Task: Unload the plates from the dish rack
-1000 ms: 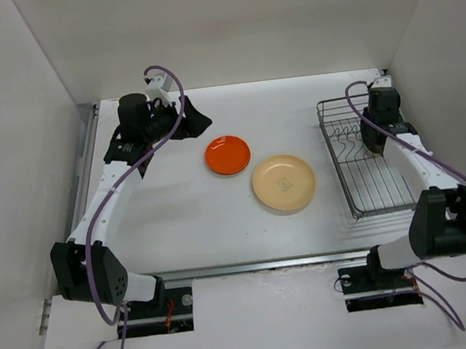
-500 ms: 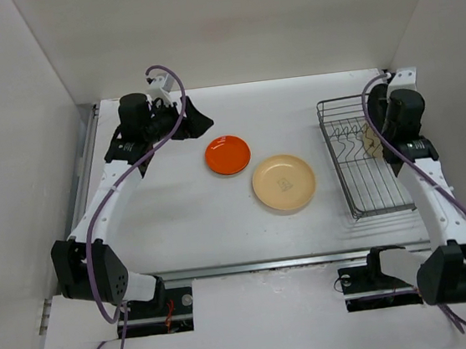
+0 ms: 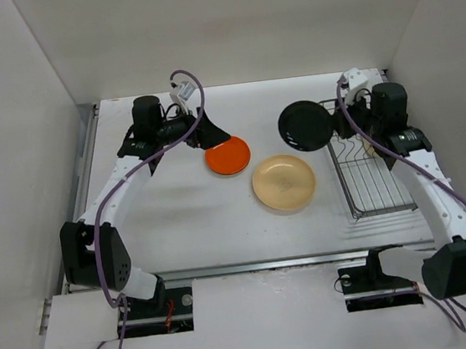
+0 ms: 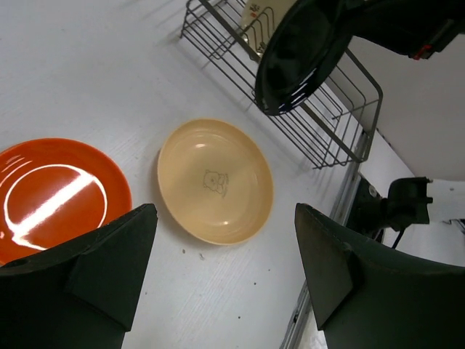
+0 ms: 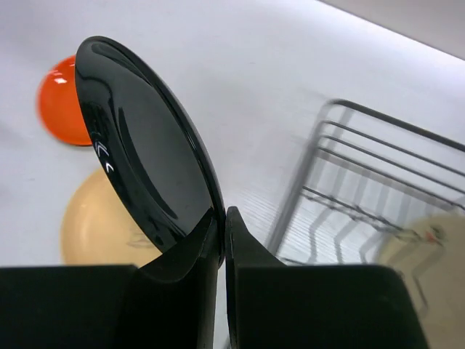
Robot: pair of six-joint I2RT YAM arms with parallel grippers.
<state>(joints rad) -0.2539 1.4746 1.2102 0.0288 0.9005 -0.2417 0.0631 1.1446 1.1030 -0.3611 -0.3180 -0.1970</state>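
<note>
White worktop (image 3: 180, 223) w/ white walls on 3 sides. One dark plate (image 3: 305, 126) is up in the air, just past the left side of the rack (image 3: 378, 187). It is held roughly flat, a bit tilted, & it looks black & shiny w/ light spots on it. The right gripper (image 5: 222, 218) has its 2 fingers pinched tight on the plate's rim, one finger on each face.

The rack is a silver wire one & sits at the right side of the worktop. A cream plate (image 5: 425, 251) stands up in it, near the far end. It has a small mark on it, too blurry to read.

2 more plates lie flat on the worktop, approx. in the middle. The tan plate (image 3: 284, 183) is the bigger one, w/ a tiny drawing in its middle. The orange plate (image 3: 227, 156) is smaller & shiny, just beside it on the far left; can't tell if the rims touch.

The left gripper (image 4: 223, 218) hangs over the orange plate w/ its fingers wide apart & nothing between them.
</note>
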